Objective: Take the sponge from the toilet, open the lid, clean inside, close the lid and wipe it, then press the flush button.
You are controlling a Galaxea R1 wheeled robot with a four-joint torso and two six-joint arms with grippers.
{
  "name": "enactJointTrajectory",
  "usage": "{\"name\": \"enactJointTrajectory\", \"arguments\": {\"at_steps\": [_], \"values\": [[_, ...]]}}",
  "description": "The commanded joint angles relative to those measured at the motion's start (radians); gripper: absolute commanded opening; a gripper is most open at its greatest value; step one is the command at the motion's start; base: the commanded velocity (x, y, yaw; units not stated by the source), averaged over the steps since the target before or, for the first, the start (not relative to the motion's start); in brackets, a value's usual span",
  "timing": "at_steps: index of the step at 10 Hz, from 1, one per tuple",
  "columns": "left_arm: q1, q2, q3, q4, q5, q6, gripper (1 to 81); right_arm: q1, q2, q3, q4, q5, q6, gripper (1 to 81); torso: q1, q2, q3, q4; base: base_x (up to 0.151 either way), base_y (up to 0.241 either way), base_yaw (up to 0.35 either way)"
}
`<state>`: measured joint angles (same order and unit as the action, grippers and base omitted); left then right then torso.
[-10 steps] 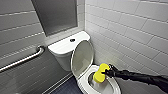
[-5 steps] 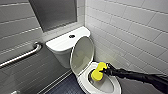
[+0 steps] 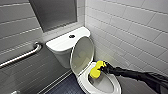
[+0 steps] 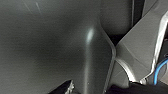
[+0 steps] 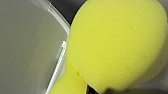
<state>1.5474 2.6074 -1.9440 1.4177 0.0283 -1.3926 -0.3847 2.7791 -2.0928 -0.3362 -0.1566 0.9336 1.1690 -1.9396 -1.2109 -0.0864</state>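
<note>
Right wrist view: the sponge (image 5: 115,45) looms close, bright yellow foam with a fine pitted surface and a rounded lobe. Its narrower part is cut off at the frame's edge, and a dark sliver of the robot hides its base. Behind it stands the smooth, grey underside of the toilet (image 5: 27,50) lid, blurred and without clear detail.

In the head view, the black right arm reaches in, its far end cut off by the frame. The right gripper (image 3: 103,67) is clamped on the sponge's upper lobe. The fingers themselves are too dark to make out singly. The sponge's lower lobe dips into the bowl opening, at the back, just beside the foot of the lid (image 3: 82,53). The white seat ring (image 3: 113,85) lies down around the opening. The lid is a smooth oval standing upright, tilted back toward the tank. On the flat tank top (image 3: 62,42) sits the small dark round flush button (image 3: 72,36). A metal grab bar (image 3: 22,56) runs along the grey wall, and white glazed tiles (image 3: 130,27) cover the other wall.

The left wrist view shows blurred grey panels that cannot be identified.
</note>
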Motion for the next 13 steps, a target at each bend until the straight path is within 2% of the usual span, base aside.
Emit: {"name": "enactJointTrajectory", "arguments": {"at_steps": [1, 3, 5, 7, 8, 13], "values": [[0.024, -0.01, 0.025, 0.001, 0.025, 0.0, 81.1, 0.144, 0.015, -0.03, 0.02, -0.004, 0.013, 1.0, 0.0, 0.0, 0.0, 0.0, 0.0, 0.0, 0.0], [0.03, -0.012, 0.03, 0.001, 0.022, 0.0, 81.1, 0.128, 0.021, -0.059, 0.026, 0.011, 0.03, 1.0, 0.0, 0.0, 0.0, 0.0, 0.0, 0.0, 0.0], [0.036, -0.018, 0.02, 0.001, -0.024, 0.0, 81.1, 0.088, -0.006, -0.046, 0.071, 0.055, 0.031, 1.0, 0.0, 0.0, 0.0, 0.0, 0.0, 0.0, 0.0], [0.036, -0.009, 0.014, 0.003, -0.024, 0.0, 81.1, 0.027, -0.083, 0.045, 0.074, 0.116, 0.037, 1.0, 0.0, 0.0, 0.0, 0.0, 0.0, 0.0, 0.0], [0.036, -0.003, 0.005, 0.003, -0.024, 0.0, 81.1, -0.001, -0.131, 0.088, 0.072, 0.149, 0.059, 1.0, 0.0, 0.0, 0.0, 0.0, 0.0, 0.0, 0.0], [0.036, 0.011, -0.003, 0.012, -0.025, 0.0, 81.1, -0.067, -0.295, 0.266, 0.075, 0.192, 0.063, 1.0, 0.0, 0.0, 0.0, 0.0, 0.0, 0.0, 0.0]]}}
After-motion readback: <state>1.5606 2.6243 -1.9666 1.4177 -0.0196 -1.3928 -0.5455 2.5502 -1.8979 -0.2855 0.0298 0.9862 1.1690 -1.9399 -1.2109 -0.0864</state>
